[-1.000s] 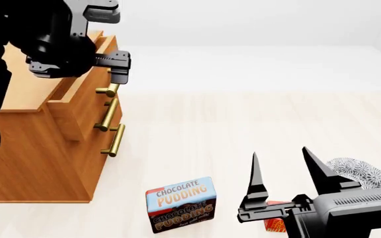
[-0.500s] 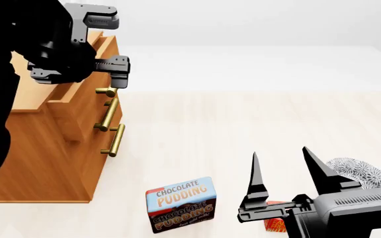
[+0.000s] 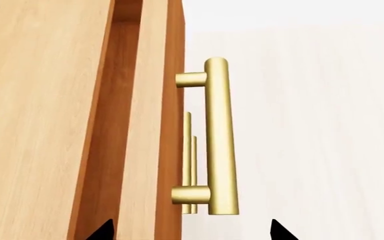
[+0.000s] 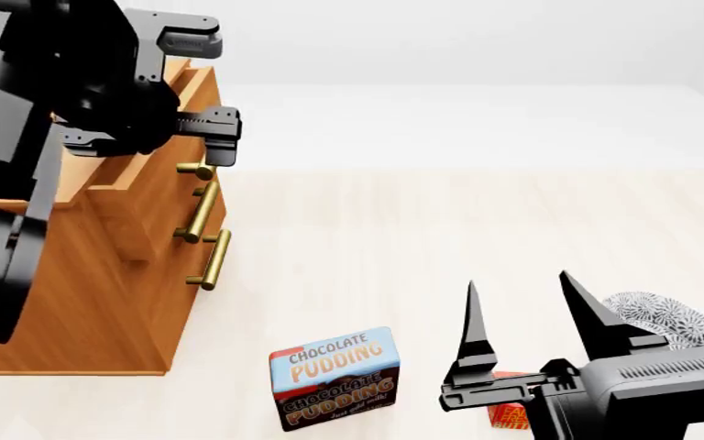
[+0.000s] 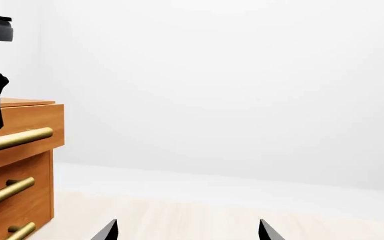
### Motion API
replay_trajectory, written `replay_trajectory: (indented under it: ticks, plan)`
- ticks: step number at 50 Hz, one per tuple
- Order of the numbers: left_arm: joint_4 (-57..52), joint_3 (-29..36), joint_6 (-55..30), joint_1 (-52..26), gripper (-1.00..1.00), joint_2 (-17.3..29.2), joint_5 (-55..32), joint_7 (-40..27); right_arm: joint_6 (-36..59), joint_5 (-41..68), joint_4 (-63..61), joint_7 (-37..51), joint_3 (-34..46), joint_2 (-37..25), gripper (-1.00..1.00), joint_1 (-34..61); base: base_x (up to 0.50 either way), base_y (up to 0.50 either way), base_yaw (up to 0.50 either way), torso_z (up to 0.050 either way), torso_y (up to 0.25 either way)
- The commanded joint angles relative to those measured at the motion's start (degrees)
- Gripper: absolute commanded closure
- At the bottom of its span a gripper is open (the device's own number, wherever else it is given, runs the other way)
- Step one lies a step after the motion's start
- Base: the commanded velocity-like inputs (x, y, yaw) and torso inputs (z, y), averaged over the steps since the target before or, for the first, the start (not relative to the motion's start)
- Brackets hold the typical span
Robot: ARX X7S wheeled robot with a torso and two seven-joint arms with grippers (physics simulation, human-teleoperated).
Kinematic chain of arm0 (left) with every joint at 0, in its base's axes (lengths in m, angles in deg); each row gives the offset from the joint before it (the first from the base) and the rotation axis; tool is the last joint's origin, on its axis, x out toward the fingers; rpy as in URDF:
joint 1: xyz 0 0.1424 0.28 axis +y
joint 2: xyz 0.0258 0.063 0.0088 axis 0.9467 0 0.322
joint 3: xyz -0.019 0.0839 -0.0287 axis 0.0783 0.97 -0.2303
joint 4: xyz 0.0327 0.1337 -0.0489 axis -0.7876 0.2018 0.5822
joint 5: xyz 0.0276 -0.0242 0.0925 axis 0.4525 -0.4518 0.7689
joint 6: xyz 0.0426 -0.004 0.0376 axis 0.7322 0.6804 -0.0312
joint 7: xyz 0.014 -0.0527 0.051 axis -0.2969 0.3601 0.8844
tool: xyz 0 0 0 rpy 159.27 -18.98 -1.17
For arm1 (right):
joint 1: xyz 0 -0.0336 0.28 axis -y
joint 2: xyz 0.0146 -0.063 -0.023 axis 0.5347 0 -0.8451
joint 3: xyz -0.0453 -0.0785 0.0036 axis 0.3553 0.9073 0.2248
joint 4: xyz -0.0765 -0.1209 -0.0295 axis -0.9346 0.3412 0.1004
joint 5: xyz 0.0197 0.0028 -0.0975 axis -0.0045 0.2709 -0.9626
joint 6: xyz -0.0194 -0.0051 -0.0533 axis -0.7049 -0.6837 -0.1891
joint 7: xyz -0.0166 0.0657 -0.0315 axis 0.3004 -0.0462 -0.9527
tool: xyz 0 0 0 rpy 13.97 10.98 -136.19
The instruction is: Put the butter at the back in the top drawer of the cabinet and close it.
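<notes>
"CHOCOLATE PUDDING" box (image 4: pixel 335 377), butter (image 4: pixel 510 414) lettering obscured

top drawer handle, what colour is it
Brass-gold; the top drawer handle shows best in the left wrist view.

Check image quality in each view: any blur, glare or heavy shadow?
Head view: sharp, flat even light, no glare; the left arm blocks much of the cabinet. Left wrist view: crisp, soft sheen on the brass handle. Right wrist view: mostly blank pale wall, nothing blurred.

Chocolate pudding box (image 4: pixel 335 377) upright on pale floor; patterned plate (image 4: pixel 667 320) far right.
</notes>
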Motion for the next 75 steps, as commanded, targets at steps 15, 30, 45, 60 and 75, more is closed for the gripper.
replay_trajectory:
  ticks: [15, 30, 45, 60, 75]
  plan:
    - [0.20, -21.48, -2.83, 1.27, -1.00, -4.14, 28.08, 14.23, 0.00, 0.84, 0.03, 0.39, -0.22, -0.43, -1.00, 0.23, 0.00, 0.00, 0.00, 0.000, -0.001]
    - [0.18, -24.56, -2.91, 0.99, -1.00, -6.73, 32.68, 17.32, -0.09, 1.18, 0.14, 0.57, -0.20, -0.66, -1.00, 0.40, 0.00, 0.00, 0.00, 0.000, 0.000]
    - [0.06, -15.64, -2.46, 0.35, -1.00, -7.55, 19.54, 13.26, -0.48, 1.88, 0.39, 0.70, -0.66, -0.89, -1.00, 0.42, 0.00, 0.00, 0.00, 0.000, -0.001]
    - [-0.33, 1.32, -0.97, -0.65, -1.00, -7.56, -6.83, 6.29, -1.06, 3.38, 0.44, 0.77, -2.11, -1.35, -1.00, 0.13, 0.00, 0.00, 0.00, 0.000, 0.000]
    - [-0.87, 16.11, 1.72, -1.34, -1.00, -7.57, -28.22, 3.30, -1.50, 4.75, 0.53, 0.85, -3.27, -1.73, -1.00, -0.01, 0.00, 0.00, 0.00, 0.000, 0.000]
